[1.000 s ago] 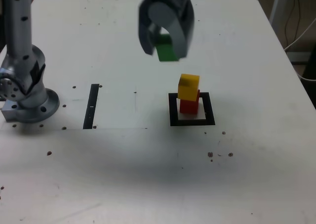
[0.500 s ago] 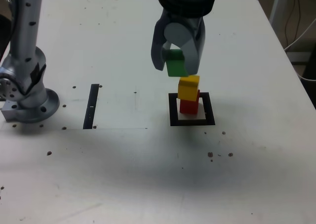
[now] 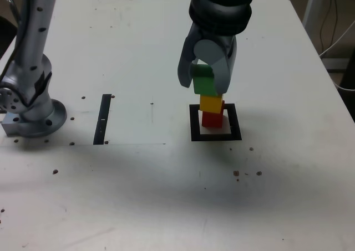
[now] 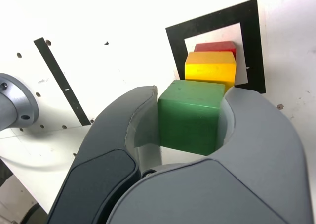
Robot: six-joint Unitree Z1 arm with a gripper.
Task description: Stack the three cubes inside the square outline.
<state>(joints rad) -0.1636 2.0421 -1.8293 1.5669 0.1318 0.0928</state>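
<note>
three cubes lined up over the square outline [image 3: 216, 123], one of them pinched in the claw [image 3: 206, 80].

the green cube [image 3: 203, 82] is clamped between the claw's jaws, directly above the yellow cube [image 3: 211, 103]; contact between the two cannot be told. the yellow cube is set on the red cube [image 3: 211, 118], which is seated within the outline on the white bench [image 3: 138, 195].

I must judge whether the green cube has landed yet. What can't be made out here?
- Contact between green cube and yellow cube: exterior view, fingers cover the seam; wrist view cannot show it.
- Red cube: wrist view, mostly behind yellow.
- Arm: cut off by top edge.
</note>
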